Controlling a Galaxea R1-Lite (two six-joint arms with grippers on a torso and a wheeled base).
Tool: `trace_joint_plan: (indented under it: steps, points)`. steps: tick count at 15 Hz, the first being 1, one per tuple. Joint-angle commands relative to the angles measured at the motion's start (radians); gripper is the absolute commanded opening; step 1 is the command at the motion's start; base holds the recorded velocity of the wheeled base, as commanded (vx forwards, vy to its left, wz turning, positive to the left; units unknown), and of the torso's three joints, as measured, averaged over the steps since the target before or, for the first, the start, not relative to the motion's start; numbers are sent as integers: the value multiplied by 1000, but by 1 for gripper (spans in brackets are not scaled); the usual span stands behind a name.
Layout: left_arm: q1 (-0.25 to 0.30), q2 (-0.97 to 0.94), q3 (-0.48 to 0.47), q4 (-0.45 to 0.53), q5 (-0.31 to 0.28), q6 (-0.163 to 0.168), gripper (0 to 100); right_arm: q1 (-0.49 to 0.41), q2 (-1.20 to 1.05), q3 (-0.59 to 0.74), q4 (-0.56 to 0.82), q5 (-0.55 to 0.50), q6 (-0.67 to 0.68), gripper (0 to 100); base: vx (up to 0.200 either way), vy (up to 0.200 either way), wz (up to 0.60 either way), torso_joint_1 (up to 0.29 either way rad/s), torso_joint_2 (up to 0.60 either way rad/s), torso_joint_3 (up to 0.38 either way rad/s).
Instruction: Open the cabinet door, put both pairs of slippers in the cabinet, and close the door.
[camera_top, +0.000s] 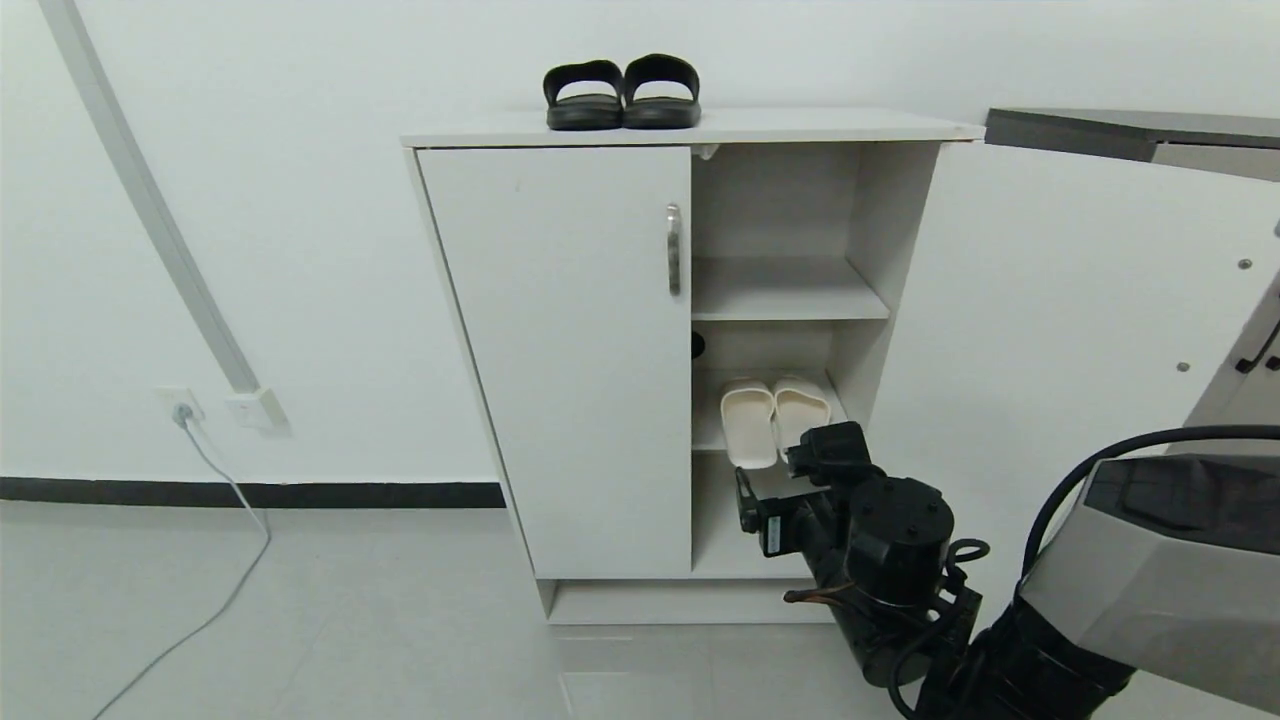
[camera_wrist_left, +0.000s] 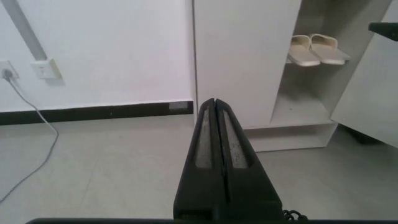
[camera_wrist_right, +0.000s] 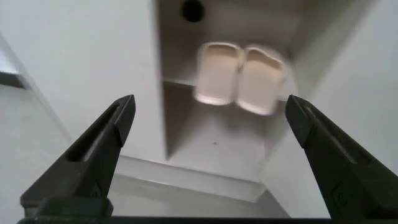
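A white cabinet (camera_top: 560, 360) stands against the wall with its right door (camera_top: 1050, 330) swung wide open and its left door shut. A pair of white slippers (camera_top: 774, 418) lies on the middle shelf, toes inward, also seen as white slippers (camera_wrist_right: 241, 81) and white slippers (camera_wrist_left: 317, 50). A pair of black slippers (camera_top: 621, 93) sits on the cabinet's top. My right gripper (camera_top: 785, 475) is open and empty, just in front of the open compartment and a little below the white pair; its fingers (camera_wrist_right: 99, 143) frame that pair. My left gripper (camera_wrist_left: 214, 102) is shut and empty, low over the floor left of the cabinet.
The shut left door carries a metal handle (camera_top: 673, 250). A wall socket with a grey cable (camera_top: 180, 408) trails over the floor at the left. A grey-topped unit (camera_top: 1130, 130) stands behind the open door. The upper shelf (camera_top: 785, 290) and bottom shelf (camera_wrist_left: 301, 109) are bare.
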Motion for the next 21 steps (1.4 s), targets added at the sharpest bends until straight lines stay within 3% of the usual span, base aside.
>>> trace_joint_plan:
  steps: [1,9,21]
  points:
    - [0,0,0,0,0,0,0,-1,5,3,3,9,-2,100,0,200,0,2,2,2]
    - [0,0,0,0,1,-6,0,-22,13,3,-2,20,-20,100,0,200,0,5,-1,-1]
    - [0,0,0,0,3,-9,0,-30,40,5,-2,20,-22,100,0,0,0,0,0,0]
